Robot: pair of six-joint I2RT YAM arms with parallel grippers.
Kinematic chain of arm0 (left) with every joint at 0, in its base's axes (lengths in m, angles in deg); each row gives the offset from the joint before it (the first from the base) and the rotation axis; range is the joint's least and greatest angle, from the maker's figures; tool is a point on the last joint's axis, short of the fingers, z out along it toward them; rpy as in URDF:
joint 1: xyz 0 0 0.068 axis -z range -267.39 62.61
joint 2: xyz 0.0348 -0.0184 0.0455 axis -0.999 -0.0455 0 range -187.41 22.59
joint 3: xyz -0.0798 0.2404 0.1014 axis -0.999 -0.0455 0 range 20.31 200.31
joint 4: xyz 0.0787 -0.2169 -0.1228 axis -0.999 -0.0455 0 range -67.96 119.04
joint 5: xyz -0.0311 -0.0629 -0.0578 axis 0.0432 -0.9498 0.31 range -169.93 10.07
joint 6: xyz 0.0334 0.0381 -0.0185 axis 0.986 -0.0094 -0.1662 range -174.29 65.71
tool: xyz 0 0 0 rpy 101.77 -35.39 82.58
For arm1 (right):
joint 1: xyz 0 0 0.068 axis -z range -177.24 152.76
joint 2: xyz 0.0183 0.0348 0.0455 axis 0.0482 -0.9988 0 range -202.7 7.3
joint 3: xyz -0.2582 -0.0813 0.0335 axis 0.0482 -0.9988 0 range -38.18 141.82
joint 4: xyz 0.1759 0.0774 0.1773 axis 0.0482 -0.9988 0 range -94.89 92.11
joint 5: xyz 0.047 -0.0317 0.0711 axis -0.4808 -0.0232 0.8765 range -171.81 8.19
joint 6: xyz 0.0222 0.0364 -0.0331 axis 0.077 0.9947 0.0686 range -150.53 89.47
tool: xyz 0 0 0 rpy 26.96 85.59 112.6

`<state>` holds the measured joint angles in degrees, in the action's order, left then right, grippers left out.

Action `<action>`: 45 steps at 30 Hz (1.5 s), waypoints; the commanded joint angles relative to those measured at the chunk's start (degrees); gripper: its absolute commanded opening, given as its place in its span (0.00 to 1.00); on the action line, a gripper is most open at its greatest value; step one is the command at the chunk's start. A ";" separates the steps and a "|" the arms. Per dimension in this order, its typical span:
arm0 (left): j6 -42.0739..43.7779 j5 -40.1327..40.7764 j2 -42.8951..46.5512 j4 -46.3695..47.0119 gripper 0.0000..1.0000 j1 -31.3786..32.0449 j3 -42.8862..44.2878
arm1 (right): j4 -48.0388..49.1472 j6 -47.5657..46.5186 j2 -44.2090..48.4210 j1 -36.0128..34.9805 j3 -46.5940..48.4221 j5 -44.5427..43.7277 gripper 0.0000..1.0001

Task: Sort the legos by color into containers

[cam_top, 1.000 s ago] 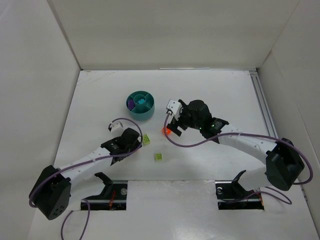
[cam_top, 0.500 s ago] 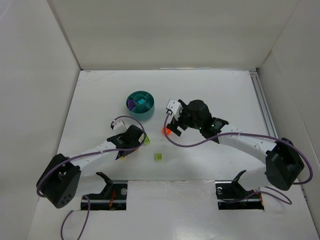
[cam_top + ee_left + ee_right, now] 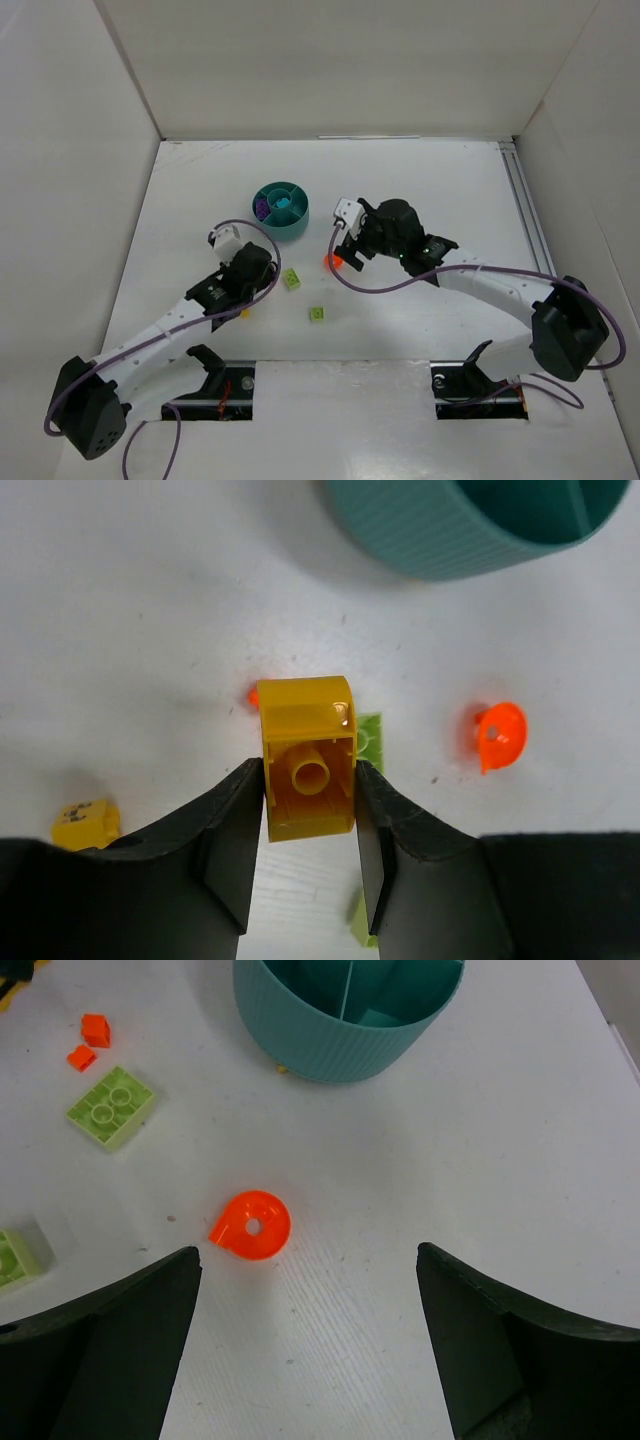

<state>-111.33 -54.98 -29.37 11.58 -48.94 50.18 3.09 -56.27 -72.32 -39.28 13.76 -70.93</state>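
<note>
The left end effector (image 3: 310, 785) is clamped on a yellow brick (image 3: 307, 725) at the wrist frame's lower centre, long axis pointing up-frame, with the teal dish (image 3: 430, 540) ahead at upper right (the right end effector (image 3: 308, 1255), fingers apart, hovers by the orange-red piece (image 3: 252, 1226)).

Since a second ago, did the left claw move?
Yes. Seen from above, the left claw, gripping a yellow brick, moved slightly up-frame, toward the dish.

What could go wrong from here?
The left pincer pinches the yellow brick only by its near half, so it might slip out before reaching the dish. The orange round piece lies nearer one finger of the open right pincer; closing may nudge it aside.
</note>
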 commanded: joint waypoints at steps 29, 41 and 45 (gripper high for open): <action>-16.53 22.42 -34.16 0.40 0.15 -0.31 35.17 | 3.86 3.76 12.82 12.24 -7.82 -2.52 0.94; -17.06 22.42 -35.31 1.46 0.15 -0.31 34.73 | 3.86 3.76 15.98 13.30 -10.01 -2.00 0.94; -17.06 22.42 -35.31 1.46 0.15 -0.31 35.26 | 3.86 3.76 16.60 13.83 -10.02 -2.00 0.94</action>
<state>-127.68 -34.39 -65.15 12.17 -49.00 83.69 4.22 -53.21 -57.06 -26.05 3.97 -73.82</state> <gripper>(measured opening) 0.344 0.938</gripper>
